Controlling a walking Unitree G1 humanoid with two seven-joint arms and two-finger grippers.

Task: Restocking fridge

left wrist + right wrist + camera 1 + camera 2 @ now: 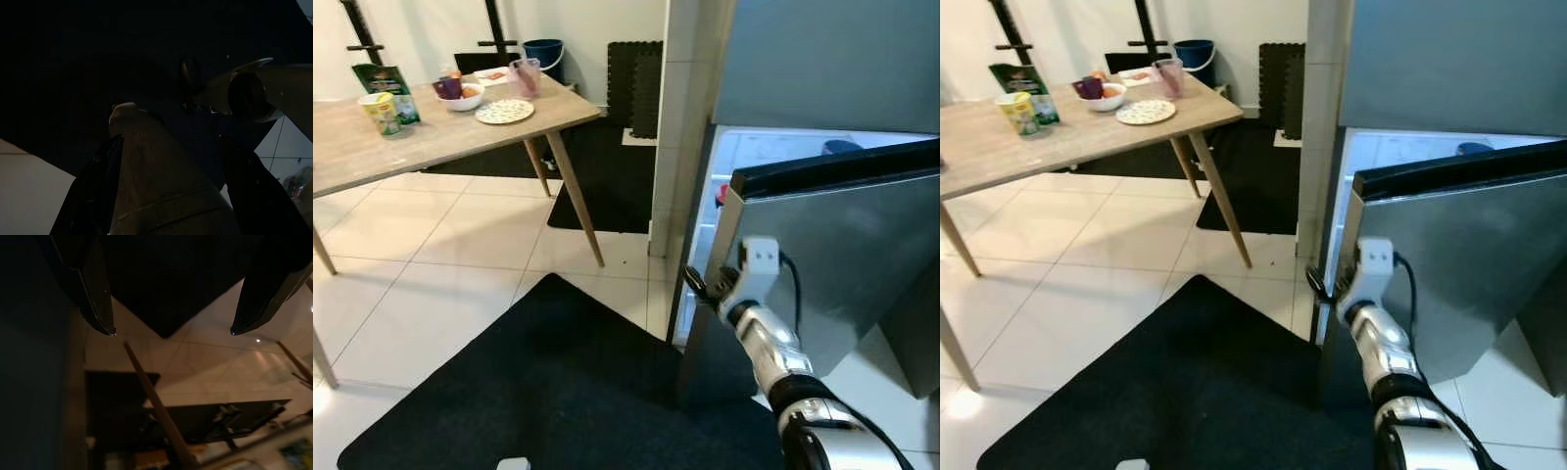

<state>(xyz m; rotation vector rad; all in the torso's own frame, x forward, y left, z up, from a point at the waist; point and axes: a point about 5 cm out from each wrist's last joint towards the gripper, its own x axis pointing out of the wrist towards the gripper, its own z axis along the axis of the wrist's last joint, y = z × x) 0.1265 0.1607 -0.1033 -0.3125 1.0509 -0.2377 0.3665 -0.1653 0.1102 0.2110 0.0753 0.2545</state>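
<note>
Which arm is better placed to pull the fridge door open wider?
Right. The right gripper is already at the free edge of the fridge door, fingers apart, while the left arm hangs idle.

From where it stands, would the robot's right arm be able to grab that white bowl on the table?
Probably not. The right gripper is at the fridge door edge, while the white bowl sits across open floor on the wooden table.
</note>
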